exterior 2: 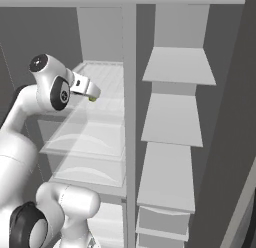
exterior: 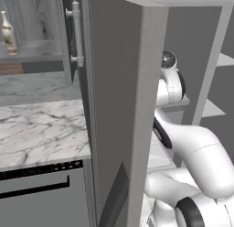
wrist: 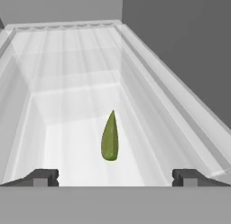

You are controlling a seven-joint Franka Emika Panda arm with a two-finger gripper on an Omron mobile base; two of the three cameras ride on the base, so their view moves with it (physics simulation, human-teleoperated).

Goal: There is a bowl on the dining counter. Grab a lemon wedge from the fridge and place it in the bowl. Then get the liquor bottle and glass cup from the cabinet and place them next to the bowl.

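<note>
Two dark finger tips of our gripper (wrist: 113, 177) stand wide apart, empty, just short of the tiny yellow-green lemon wedge (wrist: 110, 138), which lies on the pale translucent fridge shelf (wrist: 67, 60). We judge the grab is pending: advance, straddle it, then close.

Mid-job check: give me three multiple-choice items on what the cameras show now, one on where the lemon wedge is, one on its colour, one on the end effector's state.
1. Where does the lemon wedge lie?
A. on a fridge shelf
B. on the marble counter
C. in a bowl

2. What colour is the wedge?
A. red
B. yellow-green
C. white

3. How is the end effector?
A. shut on the wedge
B. shut on nothing
C. open, wedge between and ahead of its fingertips

Key: 1 A, hand view shows it on the pale ribbed shelf; 2 B, its olive-yellow surface shows; 3 C, both fingertips stand wide apart, nothing gripped.
</note>
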